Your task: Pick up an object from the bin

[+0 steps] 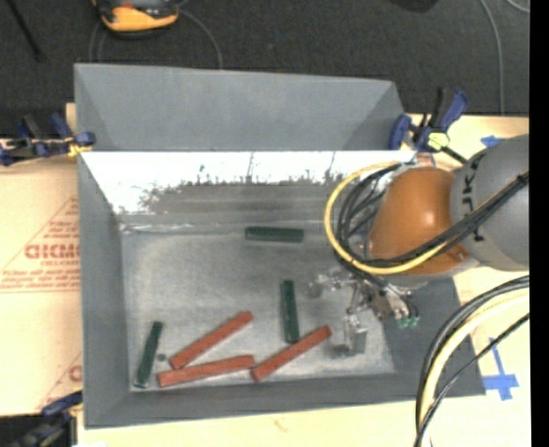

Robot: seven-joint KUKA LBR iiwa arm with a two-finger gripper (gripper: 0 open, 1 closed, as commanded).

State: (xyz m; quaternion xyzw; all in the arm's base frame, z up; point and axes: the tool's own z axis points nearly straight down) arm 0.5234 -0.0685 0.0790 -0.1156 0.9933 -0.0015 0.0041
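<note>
Toward the front right of the bin (pixel 102 296), your gripper (pixel 353 335) hangs just beside the right end of a red-brown stick (pixel 291 353), which lies slanted away to the gripper's left. You cannot tell whether the gripper is released or clenched. A dark green stick (pixel 289 311) lies near it on the left, touching that red-brown one, and two more red-brown sticks lie farther left, the lower one nearly meeting the first.
</note>
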